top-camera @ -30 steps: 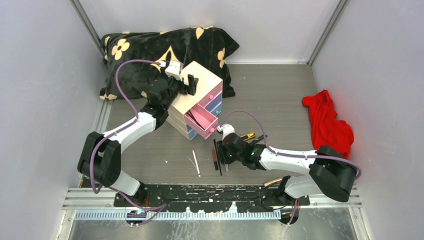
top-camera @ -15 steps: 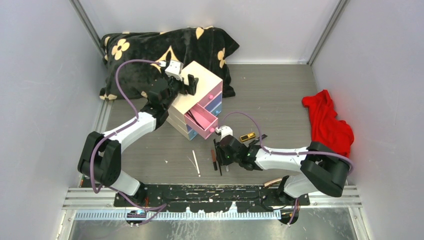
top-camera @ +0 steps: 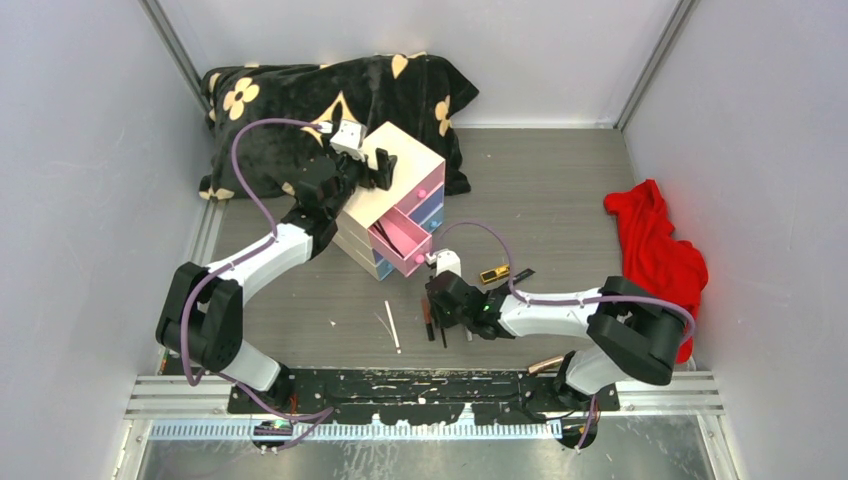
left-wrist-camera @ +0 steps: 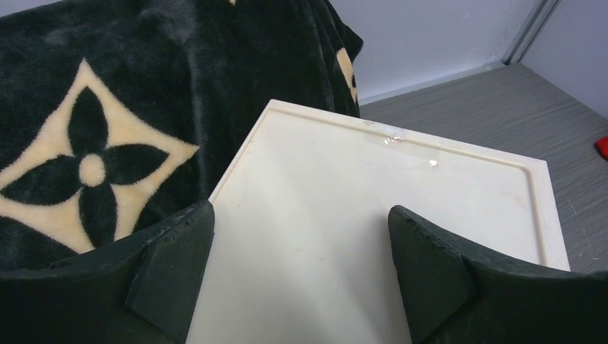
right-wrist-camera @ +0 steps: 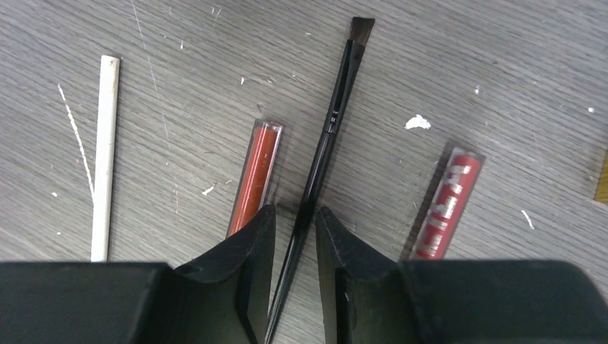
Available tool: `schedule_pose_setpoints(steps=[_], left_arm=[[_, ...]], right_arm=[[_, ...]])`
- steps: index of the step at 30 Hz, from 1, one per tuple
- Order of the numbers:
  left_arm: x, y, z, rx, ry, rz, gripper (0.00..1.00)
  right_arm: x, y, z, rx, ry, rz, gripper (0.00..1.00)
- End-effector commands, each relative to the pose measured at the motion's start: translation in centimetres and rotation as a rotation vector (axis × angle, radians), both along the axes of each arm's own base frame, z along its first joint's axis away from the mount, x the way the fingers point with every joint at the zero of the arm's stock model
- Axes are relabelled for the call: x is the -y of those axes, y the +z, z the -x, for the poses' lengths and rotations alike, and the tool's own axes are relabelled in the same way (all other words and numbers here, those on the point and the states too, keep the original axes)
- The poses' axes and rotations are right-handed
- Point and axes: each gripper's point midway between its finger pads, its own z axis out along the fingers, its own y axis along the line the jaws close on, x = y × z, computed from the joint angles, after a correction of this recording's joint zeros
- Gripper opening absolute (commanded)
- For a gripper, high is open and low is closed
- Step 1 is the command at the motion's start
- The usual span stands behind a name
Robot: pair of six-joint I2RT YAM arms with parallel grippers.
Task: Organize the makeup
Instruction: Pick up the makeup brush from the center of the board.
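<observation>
Straddling the black angled brush, the right pincer sits low over the desk. Its fingers are released but only narrowly parted, one on each side of the thin handle with a sliver of gap showing, so nothing is clamped. The brush lies flat, bristles toward the top of the wrist view. Just left of it lies a clear tube of red-brown lip gloss with a black cap, and farther left a white pencil. At right, a red tube with white lettering lies apart from the brush.

In the top view these pieces lie at lower centre, below the cream drawer box. Its pink drawer is pulled out, with a thin dark stick inside. A small gold-and-black case lies right of the drawer, and a gold tube lies near the right arm's base.

The left pincer is spread wide over the box's flat top, holding nothing. A black blanket with cream flowers fills the upper left, and a red cloth lies at far right.
</observation>
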Motion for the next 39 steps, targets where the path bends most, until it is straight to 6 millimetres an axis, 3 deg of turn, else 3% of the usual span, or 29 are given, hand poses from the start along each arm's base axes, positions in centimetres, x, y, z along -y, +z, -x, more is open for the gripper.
schedule_pose_setpoints(steps=[1,12,18,22,26,33,39], left_arm=[[-4.2,-18.3,5.3,-0.588,0.106,-0.178,0.92],[-4.2,-18.2,5.4,-0.588,0.107,-0.176,0.92],[-4.3,-18.2,5.4,-0.587,0.109,-0.178,0.92],[-4.3,-18.2,5.4,-0.586,0.109,-0.179,0.92],[-4.2,-18.2,5.3,-0.587,0.109,-0.176,0.92],[-4.2,-18.2,5.3,-0.587,0.106,-0.176,0.92],[-4.2,-18.2,5.4,-0.588,0.107,-0.177,0.92]], right_arm=[[0.6,0.4,-0.9,0.040,-0.067,0.078,0.33],[2.5,-0.3,0.0,0.007,-0.128,0.128,0.25],[2.8,-1.3,0.8,-0.032,-0.113,0.133,0.01],[3.0,-0.9,0.8,-0.023,-0.124,0.118,0.01],[3.7,0.5,0.4,0.014,-0.156,0.115,0.01],[4.7,5.3,-0.4,0.095,-0.169,0.101,0.01],[4.9,9.0,0.2,0.077,-0.109,0.146,0.01]])
